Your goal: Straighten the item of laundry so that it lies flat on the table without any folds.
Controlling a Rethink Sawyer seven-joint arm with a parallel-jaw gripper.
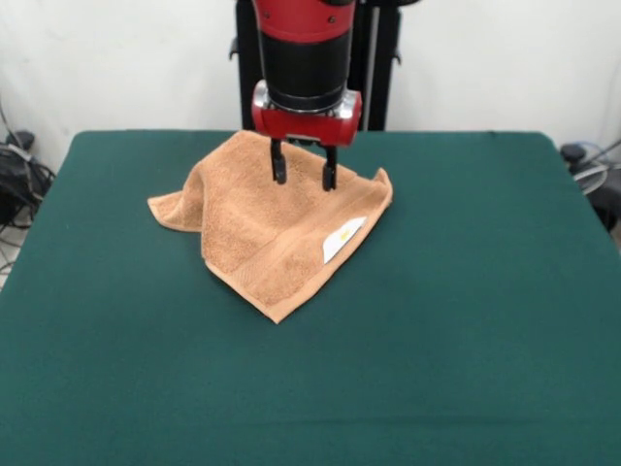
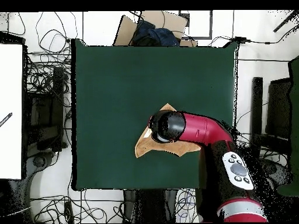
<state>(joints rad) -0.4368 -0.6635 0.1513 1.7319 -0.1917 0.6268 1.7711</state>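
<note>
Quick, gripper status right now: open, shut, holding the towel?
Gripper: open, fingers spread apart just above the towel, holding nothing.

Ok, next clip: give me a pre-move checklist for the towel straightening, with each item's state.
1. Gripper open: ok, two fingers apart above the towel.
2. Gripper over towel: ok, over its middle.
3. Towel flat: not ok, folded over, with raised edges.
4. Label visible: ok, facing up near one edge.
5. Room on table to spread: ok, open green top all round.
6. Fingers touching cloth: no.
</note>
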